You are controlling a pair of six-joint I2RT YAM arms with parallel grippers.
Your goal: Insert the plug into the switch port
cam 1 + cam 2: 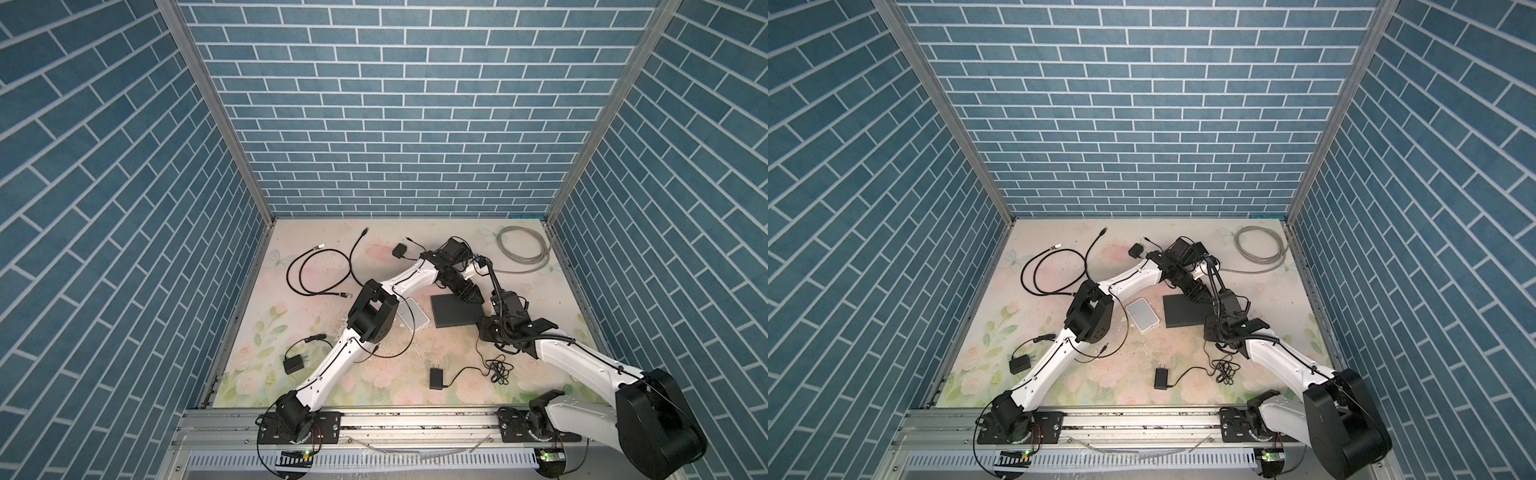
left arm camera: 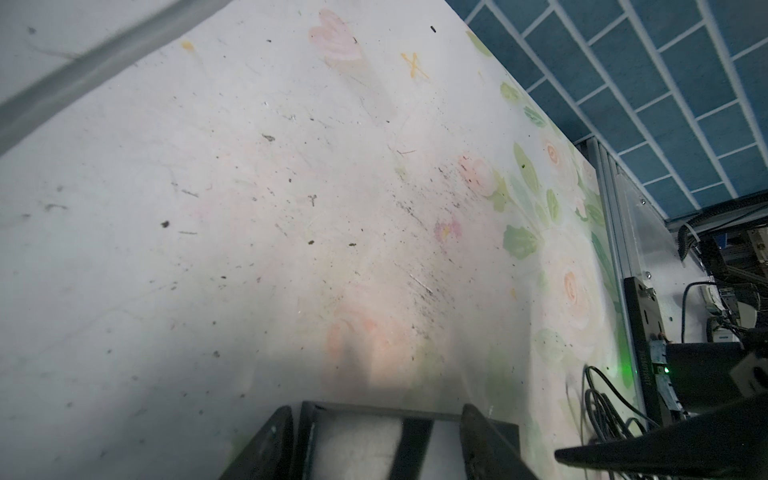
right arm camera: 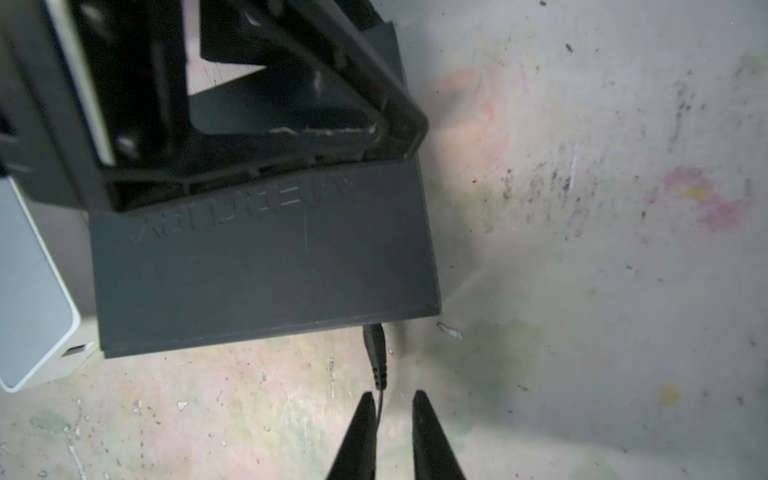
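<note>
stretched in from seven o'clock with the left arm (image 1: pixel 332 365): elbow lifted, forearm aimed toward one o'clock, wrist bent down over the switch (image 1: pixel 455 313). left gripper (image 1: pixel 471 295) down on the switch's far edge, jaws spread wide, tips on the top face; cannot tell whether clamping or only pressing. angled in from five o'clock with the right arm (image 1: pixel 582 361): wrist low, right gripper (image 3: pixel 390 411) pointed at the switch's near side, jaws a narrow gap apart, thin cord (image 3: pixel 380 395) passing between them along one side, not squeezed from both.

dark grey, flat, raised lettering on top, near the middle of the table (image 1: pixel 552 328). small black plug (image 3: pixel 374 349), ribbed collar, tip against the switch's near side by its four o'clock corner; depth in the port hidden.

counted: two arms, two grippers, one switch, one plug at it, one white box (image 1: pixel 1142 315) just at the switch's nine o'clock, three black adapters (image 1: pixel 435 379) at twelve, eight and six o'clock, one grey coil (image 1: pixel 523 261) at one o'clock.
</note>
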